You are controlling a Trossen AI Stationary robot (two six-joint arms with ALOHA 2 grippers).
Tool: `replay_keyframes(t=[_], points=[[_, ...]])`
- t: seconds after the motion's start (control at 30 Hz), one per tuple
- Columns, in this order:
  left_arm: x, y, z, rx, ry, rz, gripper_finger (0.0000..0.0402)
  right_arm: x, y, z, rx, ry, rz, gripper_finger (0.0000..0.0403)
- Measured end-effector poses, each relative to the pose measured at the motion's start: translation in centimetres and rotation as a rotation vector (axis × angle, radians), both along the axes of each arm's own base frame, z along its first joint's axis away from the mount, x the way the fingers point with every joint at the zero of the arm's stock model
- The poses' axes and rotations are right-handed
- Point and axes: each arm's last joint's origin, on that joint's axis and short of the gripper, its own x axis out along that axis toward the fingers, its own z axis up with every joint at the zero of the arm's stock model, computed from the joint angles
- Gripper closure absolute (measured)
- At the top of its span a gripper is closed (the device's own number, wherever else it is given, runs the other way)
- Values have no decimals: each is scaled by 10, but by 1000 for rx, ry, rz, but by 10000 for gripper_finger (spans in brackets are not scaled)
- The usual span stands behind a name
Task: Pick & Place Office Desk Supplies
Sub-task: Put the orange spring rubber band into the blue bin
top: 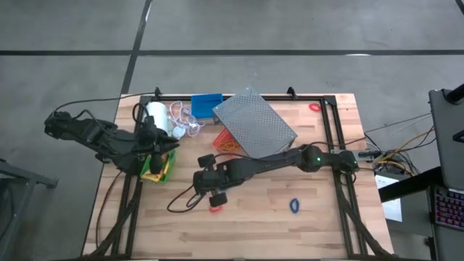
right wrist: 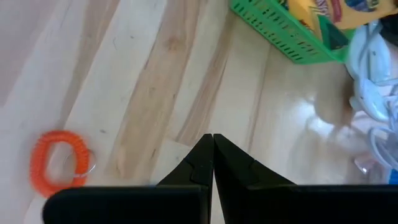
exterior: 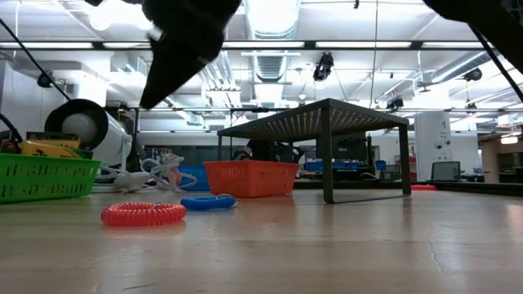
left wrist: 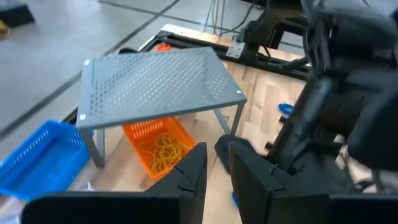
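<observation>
A yellow crayon box lies in the green bin at the table's left. My left gripper hovers above that bin, its fingers a little apart with nothing between them. My right gripper is shut and hangs over bare wood mid-table. A red ring band lies flat on the table just beside it toward the near edge. A blue ring band lies flat farther right. The orange bin stands under the grey rack, and the blue bin stands at the far edge.
A white roll with a tangle of white cord sits beyond the green bin. Another red ring band lies at the far right corner. A black cable loops above the table by the right arm. Bare wood spreads along the near edge.
</observation>
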Motion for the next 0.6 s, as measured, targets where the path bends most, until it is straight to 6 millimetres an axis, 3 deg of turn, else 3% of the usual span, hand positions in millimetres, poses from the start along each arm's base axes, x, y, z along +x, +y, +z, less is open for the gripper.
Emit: replay_keyframes(t=[0.23,0.4,0.6], points=[[-1,-1,-2,66,47,-70,327,-22,7,43,61,-31,-69,394],[-2,-1,-4,75,66,-73,327,-46,22,70,2,-61,-170,394],[1,-2,-4,139,77,-108,327,-85,58,77,-146,-57,-345,394]])
